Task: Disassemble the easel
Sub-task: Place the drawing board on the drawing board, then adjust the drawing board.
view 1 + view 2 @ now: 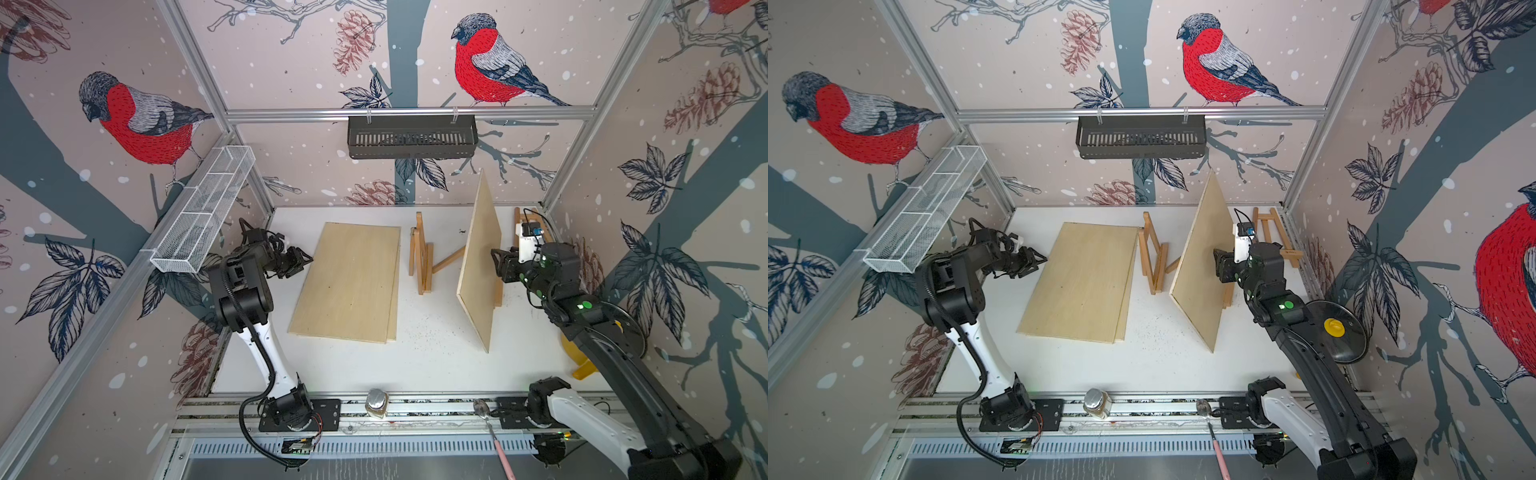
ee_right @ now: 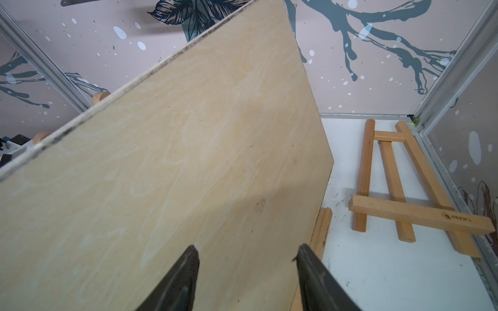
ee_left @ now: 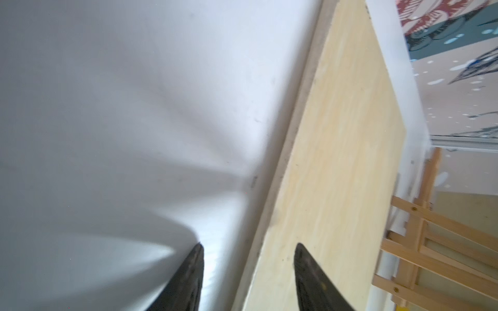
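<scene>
Past board (image 2: 188,161), unseen by left wrist: flat easel (image 2: 390,172); left pincer (image 3: 248,245), right pincer (image 2: 248,246) apart.

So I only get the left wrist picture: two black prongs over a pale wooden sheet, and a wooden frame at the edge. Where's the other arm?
Observer: Across the table. The right gripper faces a second board, which stands tilted on an easel.
Operator: Is it gripping that board?
Observer: No. The right wrist view shows its jaws apart, with nothing between them.
Operator: Any more frames about?
Observer: Yes, a flat easel lies on the table in the far right corner.
</scene>
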You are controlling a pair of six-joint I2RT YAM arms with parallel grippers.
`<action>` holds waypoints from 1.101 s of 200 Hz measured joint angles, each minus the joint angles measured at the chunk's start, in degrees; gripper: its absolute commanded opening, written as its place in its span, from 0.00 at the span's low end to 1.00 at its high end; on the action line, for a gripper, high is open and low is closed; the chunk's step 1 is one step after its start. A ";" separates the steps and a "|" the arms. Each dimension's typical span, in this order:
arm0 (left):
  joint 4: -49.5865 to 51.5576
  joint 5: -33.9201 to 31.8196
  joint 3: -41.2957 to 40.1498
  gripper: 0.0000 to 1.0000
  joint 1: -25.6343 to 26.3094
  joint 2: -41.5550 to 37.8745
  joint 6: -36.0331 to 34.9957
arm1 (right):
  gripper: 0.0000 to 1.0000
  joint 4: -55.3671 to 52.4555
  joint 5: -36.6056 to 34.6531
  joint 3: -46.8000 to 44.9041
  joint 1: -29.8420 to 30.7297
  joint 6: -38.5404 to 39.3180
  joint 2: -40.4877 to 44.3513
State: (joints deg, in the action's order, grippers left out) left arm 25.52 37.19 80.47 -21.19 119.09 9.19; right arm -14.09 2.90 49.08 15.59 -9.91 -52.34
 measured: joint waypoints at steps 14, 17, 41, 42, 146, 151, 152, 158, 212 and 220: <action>0.48 -2.36 -0.39 0.53 -0.02 -2.16 0.11 | 0.59 0.00 -0.02 0.00 0.07 0.00 -0.11; 0.44 -2.82 -0.55 0.53 -0.02 -2.91 0.37 | 0.59 -0.02 -0.02 0.00 0.07 0.00 -0.13; 0.44 -5.20 -1.01 0.50 0.33 -8.85 1.51 | 0.59 0.00 -0.17 0.00 0.11 0.00 -0.26; 0.44 -5.29 -1.01 0.50 0.37 -9.05 1.51 | 0.59 0.00 -0.17 0.00 0.11 0.00 -0.28; -3.72 -19.61 -16.06 0.61 24.74 -56.54 7.69 | 0.61 0.55 -4.07 -0.46 0.15 -0.42 2.64; -3.74 -20.72 -16.17 0.61 25.49 -57.61 8.04 | 0.61 0.63 -4.31 -0.46 0.15 -0.42 3.06; -3.74 -21.05 -16.22 0.61 25.73 -57.90 8.13 | 0.61 0.66 -4.39 -0.46 0.15 -0.42 3.21; -3.74 -21.94 -16.28 0.61 26.47 -58.82 8.50 | 0.61 0.70 -4.63 -0.44 0.13 -0.42 3.72; -2.14 -24.37 -19.30 0.61 29.79 -60.54 10.08 | 0.60 -2.67 -7.67 4.46 0.15 -0.37 7.48; -1.90 -25.31 -19.45 0.61 31.28 -60.15 10.08 | 0.60 -3.21 -7.87 5.57 0.20 -0.33 8.11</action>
State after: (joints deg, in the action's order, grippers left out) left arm 23.62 11.88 61.01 10.09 58.94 19.27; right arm -17.30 -4.97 54.65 15.79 -10.24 -44.23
